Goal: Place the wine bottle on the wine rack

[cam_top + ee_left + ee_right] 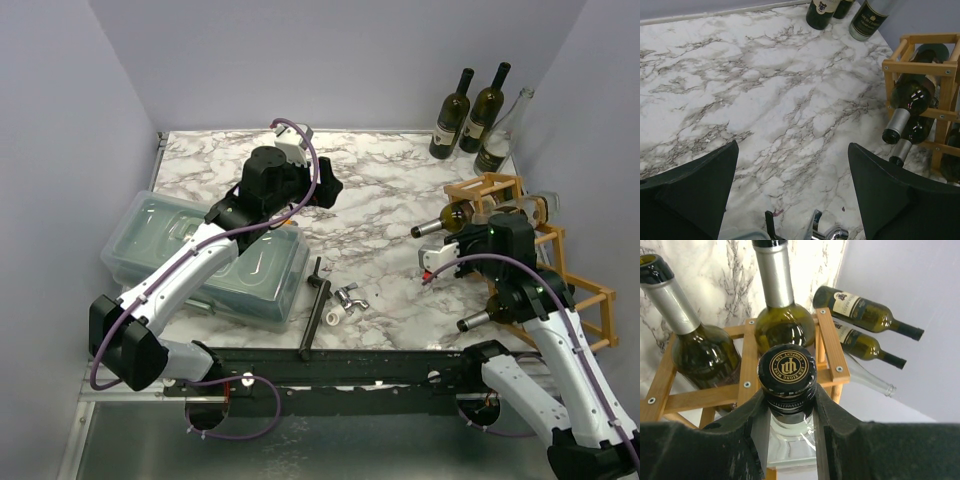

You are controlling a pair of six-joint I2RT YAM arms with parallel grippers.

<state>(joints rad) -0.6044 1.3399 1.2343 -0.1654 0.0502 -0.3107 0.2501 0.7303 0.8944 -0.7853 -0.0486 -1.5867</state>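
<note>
The right pincer (788, 396) is closed narrow around the neck of the wine bottle (786, 369), a clear glass one with a black cap bearing a gold emblem. Its fingers (840, 440) press the neck on both sides just under the cap. The bottle lies at the wine rack (829, 342), over two silver-necked bottles (782, 322) that rest in lower cells with their necks sticking out of the rack's front.

From overhead the wrist hides the held neck. The clear body seems to lie along the rack's top row, but I cannot tell whether it is fully seated in a cell.

Three standing bottles (485, 105) are grouped just behind the rack, at the back edge of the table (380, 200).

The left pincer (792, 200) hangs well apart from the rack, out in front of its open side, over bare marble. Its jaws stand wide with nothing between them. A clear plastic bin (200, 255) sits farther still from the rack, on the opposite side of the table, under the left arm.
</note>
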